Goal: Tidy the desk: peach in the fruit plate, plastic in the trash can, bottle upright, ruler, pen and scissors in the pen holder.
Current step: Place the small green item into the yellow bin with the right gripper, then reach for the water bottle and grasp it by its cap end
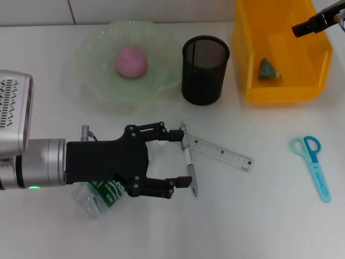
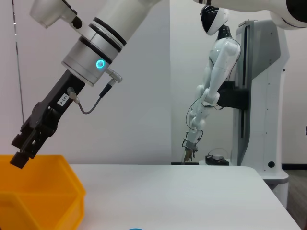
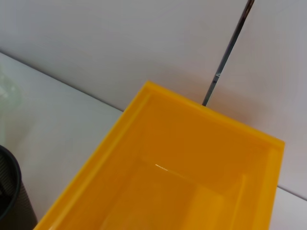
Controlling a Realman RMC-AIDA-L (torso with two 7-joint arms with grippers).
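Observation:
In the head view a pink peach [image 1: 131, 61] lies in the green glass fruit plate [image 1: 91, 81]. The black mesh pen holder [image 1: 205, 70] stands upright to its right. A crumpled piece of plastic [image 1: 268, 69] lies in the yellow bin [image 1: 280, 94]. My left gripper [image 1: 181, 159] is open low over the table, its fingertips just to the left of the pen [image 1: 190, 170]. The clear ruler [image 1: 221, 153] lies just beyond, touching the pen's top end. The bottle [image 1: 97, 195] lies on its side under my left wrist. The blue scissors [image 1: 315, 166] lie at the right. My right gripper [image 1: 314, 23] hovers over the bin.
The left wrist view shows the right arm's gripper [image 2: 23, 149] above the yellow bin [image 2: 43, 191], with another robot [image 2: 218, 62] standing behind the table. The right wrist view looks down into the bin [image 3: 192, 182], with the pen holder's rim [image 3: 10, 187] at the edge.

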